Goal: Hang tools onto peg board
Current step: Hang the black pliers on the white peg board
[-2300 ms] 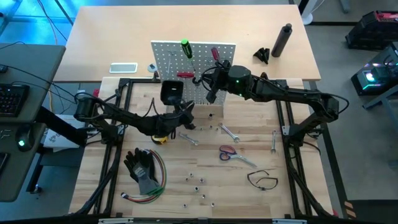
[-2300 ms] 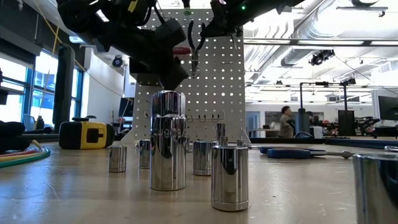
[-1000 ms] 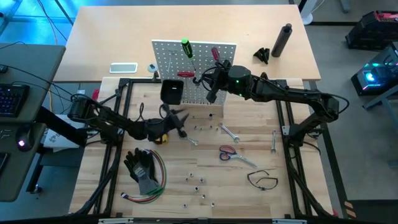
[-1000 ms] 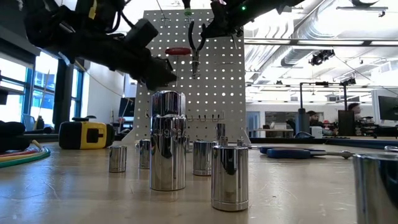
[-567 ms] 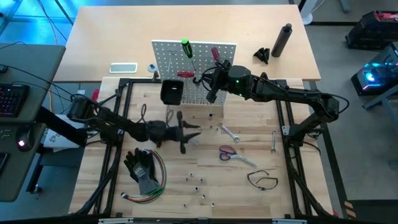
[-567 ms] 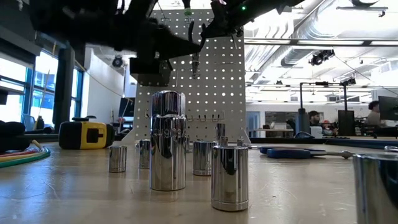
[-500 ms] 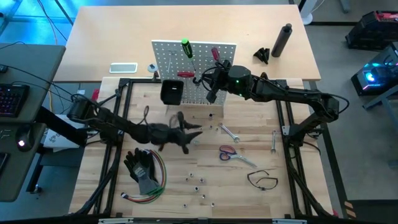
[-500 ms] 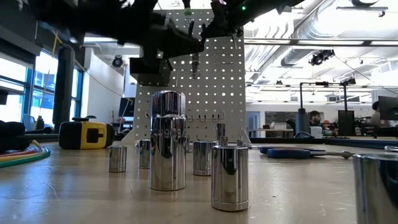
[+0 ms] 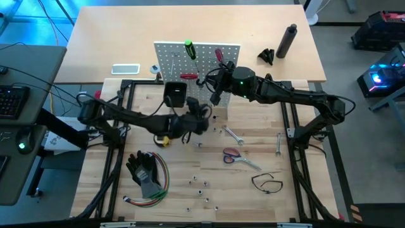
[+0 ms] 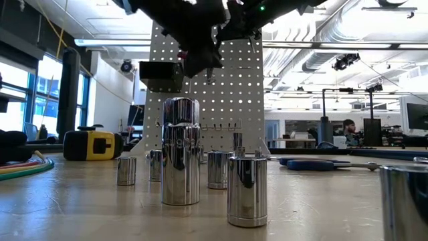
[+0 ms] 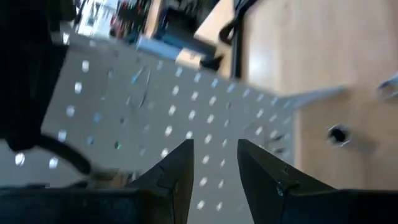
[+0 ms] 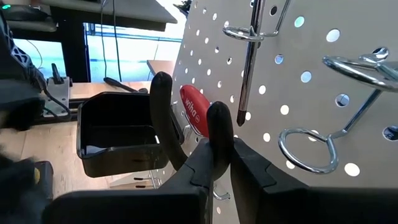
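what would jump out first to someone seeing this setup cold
The upright white peg board at the back of the table draws the eye, with a green-handled screwdriver and a red-handled one hanging on it. The right claw is shut on a black-handled tool against the board, beside the black bin. The left claw hovers open just in front of the board, above scattered wrenches, red scissors and small metal bits.
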Tool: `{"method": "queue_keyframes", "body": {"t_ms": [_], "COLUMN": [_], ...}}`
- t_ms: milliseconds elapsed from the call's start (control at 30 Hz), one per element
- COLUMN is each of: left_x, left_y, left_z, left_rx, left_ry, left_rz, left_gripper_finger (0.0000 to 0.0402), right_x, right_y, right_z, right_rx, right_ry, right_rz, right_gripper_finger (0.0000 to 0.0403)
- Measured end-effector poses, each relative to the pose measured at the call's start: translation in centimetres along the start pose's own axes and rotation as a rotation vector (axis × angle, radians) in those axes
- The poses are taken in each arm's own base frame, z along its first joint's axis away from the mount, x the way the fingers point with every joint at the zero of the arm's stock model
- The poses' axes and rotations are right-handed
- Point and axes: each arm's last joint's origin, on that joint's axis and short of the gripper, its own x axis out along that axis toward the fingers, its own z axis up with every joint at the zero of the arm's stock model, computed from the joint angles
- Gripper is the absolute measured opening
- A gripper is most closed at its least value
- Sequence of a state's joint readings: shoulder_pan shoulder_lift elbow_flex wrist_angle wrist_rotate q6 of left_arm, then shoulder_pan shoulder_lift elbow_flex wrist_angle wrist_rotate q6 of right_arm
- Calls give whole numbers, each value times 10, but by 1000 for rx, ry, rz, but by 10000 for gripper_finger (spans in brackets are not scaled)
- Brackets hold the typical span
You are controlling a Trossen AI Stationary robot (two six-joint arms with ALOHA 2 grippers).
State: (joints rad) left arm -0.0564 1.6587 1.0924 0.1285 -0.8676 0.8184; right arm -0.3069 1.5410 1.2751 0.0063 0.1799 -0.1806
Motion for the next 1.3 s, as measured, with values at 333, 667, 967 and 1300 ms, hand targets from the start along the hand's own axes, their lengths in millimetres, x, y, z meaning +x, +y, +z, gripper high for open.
{"method": "queue_keyframes", "body": {"t_ms": [333, 667, 967, 1300], "left_x": [23, 30, 40, 40], "left_y": [8, 0, -4, -12], "left_z": [-22, -38, -47, -43], "left_rx": [-27, 5, 30, 72], "left_ry": [103, 94, 112, 102], "left_rz": [7, 7, 2, 7], "left_gripper_finger": [117, 59, 12, 1], "right_x": [0, 0, 0, 0], "right_y": [0, 0, 0, 1], "right_z": [-1, -1, -2, -5], "right_rx": [-6, -9, -8, -27], "right_ry": [6, 13, 20, 50], "right_rz": [2, 3, 6, 15], "right_gripper_finger": [21, 21, 21, 21]}}
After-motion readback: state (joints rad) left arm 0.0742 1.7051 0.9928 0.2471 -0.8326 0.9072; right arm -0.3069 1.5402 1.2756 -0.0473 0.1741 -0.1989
